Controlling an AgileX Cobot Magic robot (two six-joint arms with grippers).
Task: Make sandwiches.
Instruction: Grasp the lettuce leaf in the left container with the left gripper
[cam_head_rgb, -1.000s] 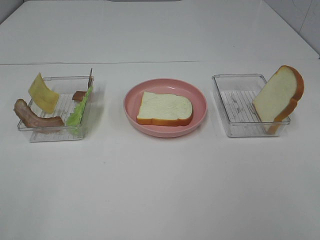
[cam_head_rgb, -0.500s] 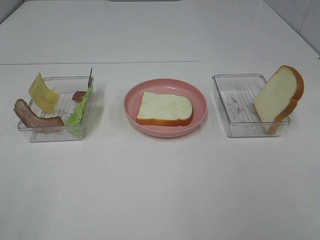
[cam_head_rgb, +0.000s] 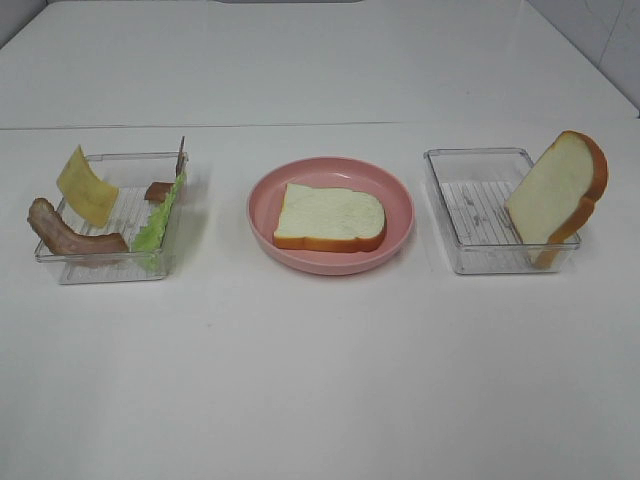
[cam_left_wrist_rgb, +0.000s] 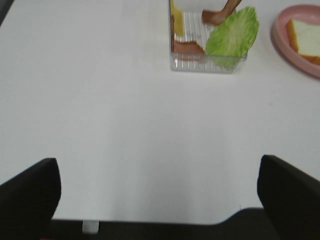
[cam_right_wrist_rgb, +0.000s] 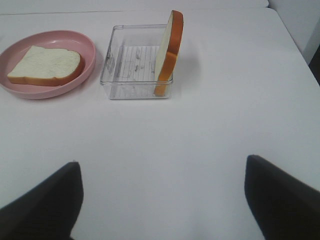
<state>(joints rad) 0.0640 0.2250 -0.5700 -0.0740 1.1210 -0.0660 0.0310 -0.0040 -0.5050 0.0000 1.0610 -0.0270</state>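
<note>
Landmark: the pink plate (cam_head_rgb: 330, 170) stands on the white worktop (cam_head_rgb: 320, 380), between two clear trays.
Flat bread slice (cam_head_rgb: 330, 217): it lies in the pink plate, white face up, with the orange-brown crust around its edge.
Left tray (cam_head_rgb: 128, 205): a clear box near the pink plate, on the plate's left side and apart from it.
Lettuce leaf (cam_head_rgb: 160, 222): it stands on edge in the left tray, along the wall nearest to the pink plate.
Short bacon strip (cam_head_rgb: 158, 190): it is in the left tray, just beside the lettuce leaf, on the tray's side near the pink plate.
Cheese square (cam_head_rgb: 86, 186): it leans on the left tray's wall farthest from the pink plate, and its upper corner rises over the rim.
Long bacon strip (cam_head_rgb: 70, 235): it lies curved in the left tray, under the cheese square, and one end hangs over the rim on the side away from the pink plate.
Right tray (cam_head_rgb: 475, 215): a clear box near the pink plate, on the plate's right side and apart from it.
Leaning bread slice (cam_head_rgb: 555, 195): it stands on its crust in the right tray, tilted against the wall farthest from the pink plate, white face toward the plate.
Left gripper (cam_left_wrist_rgb: 157, 165): the fingers stand wide apart over bare worktop, well apart from the pink plate, and hold nothing.
Right gripper (cam_right_wrist_rgb: 161, 165): the fingers also stand apart over bare worktop, well apart from the pink plate, and hold nothing.
</note>
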